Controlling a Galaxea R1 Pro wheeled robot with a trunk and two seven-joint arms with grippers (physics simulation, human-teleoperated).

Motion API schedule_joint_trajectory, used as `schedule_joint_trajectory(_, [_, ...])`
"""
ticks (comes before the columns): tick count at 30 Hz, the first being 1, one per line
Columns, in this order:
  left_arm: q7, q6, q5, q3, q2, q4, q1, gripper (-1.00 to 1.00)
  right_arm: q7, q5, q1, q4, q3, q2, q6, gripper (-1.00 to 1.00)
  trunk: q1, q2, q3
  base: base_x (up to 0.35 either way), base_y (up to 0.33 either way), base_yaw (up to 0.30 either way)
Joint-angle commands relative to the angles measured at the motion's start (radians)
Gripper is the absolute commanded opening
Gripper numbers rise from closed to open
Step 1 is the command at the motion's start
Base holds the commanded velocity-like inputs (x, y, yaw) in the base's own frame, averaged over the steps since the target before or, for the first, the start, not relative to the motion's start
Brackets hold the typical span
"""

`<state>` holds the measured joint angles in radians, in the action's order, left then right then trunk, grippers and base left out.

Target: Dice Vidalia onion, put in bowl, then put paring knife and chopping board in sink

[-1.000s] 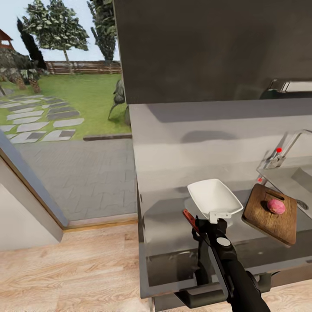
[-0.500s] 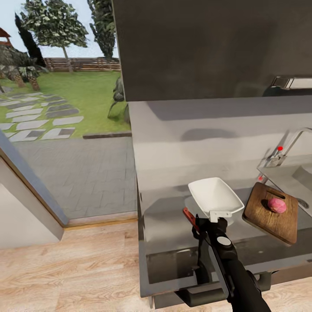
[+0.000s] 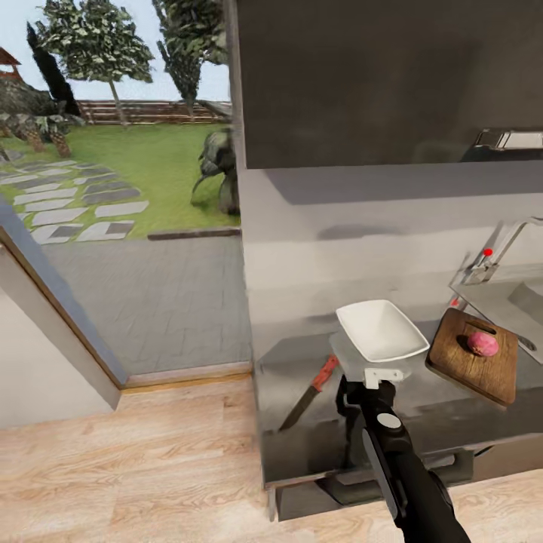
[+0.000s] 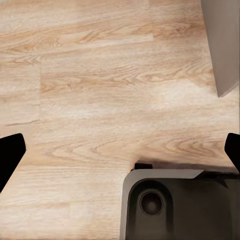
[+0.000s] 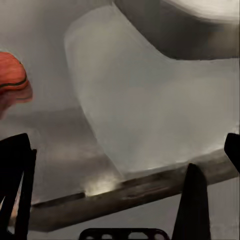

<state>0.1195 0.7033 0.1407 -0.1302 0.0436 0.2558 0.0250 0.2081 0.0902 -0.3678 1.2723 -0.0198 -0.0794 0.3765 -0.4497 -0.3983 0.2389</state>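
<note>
Knife: paring knife (image 3: 308, 400) now lying flat on the countertop (image 3: 452, 415), lower centre of the head view, red handle toward the bowl, dark blade pointing to the near counter edge; a second ago only the handle tip seen beside the right gripper; red handle end also at the left edge of the right wrist view (image 5: 12, 85)
Right gripper: right gripper (image 3: 383, 375) in the lower centre, just right of the knife handle and below the bowl; fingers wide apart at both sides of the wrist view, nothing held
Left gripper: left gripper (image 4: 120, 150) spread wide over the wood floor (image 4: 90, 90), holding nothing
Bowl: bowl (image 3: 381, 330) white, centre right, on the countertop, just above the gripper
Board and onion: chopping board (image 3: 473, 363) at the right edge, beside the sink (image 3: 520, 302); Vidalia onion (image 3: 483, 344) whole, resting on it
View: shifted a little since a second ago, so camera moved
Meaning: probably knife dropped or not yet properly grasped; dicing not begun; next likely a fresh grip on the red handle
</note>
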Motion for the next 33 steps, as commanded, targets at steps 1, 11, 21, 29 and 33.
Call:
schedule_joint_trajectory(1, [0.005,0.001,0.008,-0.009,0.001,0.002,0.0,1.0,-0.001,0.003,0.0,-0.005,-0.002,0.0,0.013,1.0,0.0,-0.002,0.002,-0.248,0.189,0.0])
schedule_joint_trajectory(11, [0.005,0.001,0.008,-0.009,0.001,0.002,0.001,1.0,-0.001,0.003,0.0,-0.004,-0.002,0.0,0.013,1.0,0.0,-0.002,0.002,-0.159,0.111,0.0])
schedule_joint_trajectory(21, [0.005,0.001,0.008,-0.009,0.001,0.002,0.0,1.0,-0.001,0.004,0.0,-0.004,-0.002,-0.001,0.013,1.0,0.0,-0.002,0.002,-0.003,0.025,0.0])
schedule_joint_trajectory(29, [0.005,0.001,0.008,-0.009,0.001,0.002,0.0,1.0,-0.001,0.004,0.0,-0.004,-0.002,-0.002,0.013,1.0,0.0,-0.002,0.002,0.0,0.232,0.0])
schedule_joint_trajectory(33, [0.005,0.001,0.008,-0.009,0.001,0.002,0.001,1.0,-0.001,0.005,0.0,-0.004,-0.002,-0.002,0.013,1.0,0.0,-0.002,0.002,0.0,0.18,0.0])
